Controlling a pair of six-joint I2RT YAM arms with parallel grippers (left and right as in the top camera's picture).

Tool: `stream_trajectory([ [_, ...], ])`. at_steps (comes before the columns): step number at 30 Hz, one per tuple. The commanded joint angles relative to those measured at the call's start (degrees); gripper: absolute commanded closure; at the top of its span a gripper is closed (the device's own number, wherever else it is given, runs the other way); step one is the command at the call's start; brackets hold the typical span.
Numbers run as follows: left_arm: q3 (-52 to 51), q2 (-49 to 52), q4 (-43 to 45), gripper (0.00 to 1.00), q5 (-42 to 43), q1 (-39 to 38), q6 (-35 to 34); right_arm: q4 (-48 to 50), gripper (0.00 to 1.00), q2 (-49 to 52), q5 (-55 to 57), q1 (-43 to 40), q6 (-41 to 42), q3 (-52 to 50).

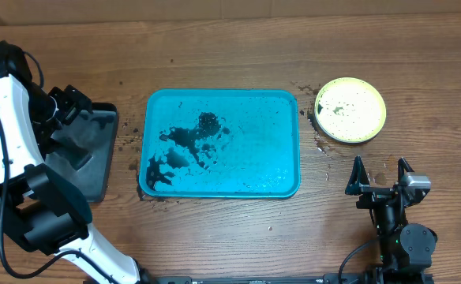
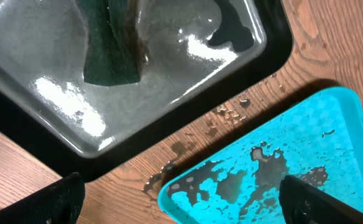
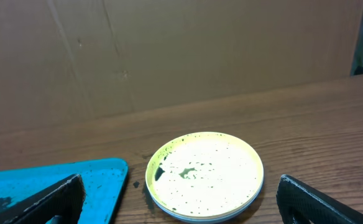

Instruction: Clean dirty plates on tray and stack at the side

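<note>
Overhead, the smeared turquoise tray (image 1: 262, 162) lies mid-table, with the yellow-green rimmed plate (image 1: 350, 110) on the wood just beside its right end. The right gripper (image 1: 381, 166) waits near the plate, jaws apart and empty. In the left wrist view, the left gripper (image 2: 181, 202) is spread wide above the black tray (image 2: 57, 118), which holds a green cloth (image 2: 110, 53). In the right wrist view, the speckled plate lies ahead.

A speckled yellow-green rimmed plate (image 3: 203, 176) lies ahead of the right gripper (image 3: 180, 186), whose jaws are spread wide. The turquoise tray (image 3: 57, 180) lies ahead-left.

Bright, even light; sharp glare on the wet black tray (image 2: 163, 138).
</note>
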Motion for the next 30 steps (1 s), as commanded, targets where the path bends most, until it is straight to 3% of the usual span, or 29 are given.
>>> stream_trajectory([
  [1, -2.1, -4.1, 0.9, 0.00, -0.6, -3.5, 0.1, 0.3, 0.00, -0.7, 0.6, 0.4, 0.2, -0.6],
  [5, -7.3, -10.1, 7.0, 0.00, -4.4, -8.4, 0.1, 0.3, 0.00, -0.7, 0.6, 0.4, 0.2, -0.6],
  [11, -22.2, -22.8, 23.2, 0.00, -8.5, -15.8, 0.4, 0.3, 0.00, -0.7, 0.6, 0.4, 0.2, -0.6],
  [17, -40.4, -33.1, 38.0, 0.00, -9.0, -21.8, 12.5, 0.3, 0.00, -0.7, 0.6, 0.4, 0.2, -0.6],
  [21, -50.6, -36.0, 46.1, 0.00, -9.0, -23.5, 16.6, 0.3, 0.00, -0.7, 0.6, 0.4, 0.2, -0.6],
  [30, -73.8, -44.1, 72.2, 0.00, -4.4, -23.5, 16.5, 0.3, 0.00, -0.7, 0.6, 0.4, 0.2, -0.6],
])
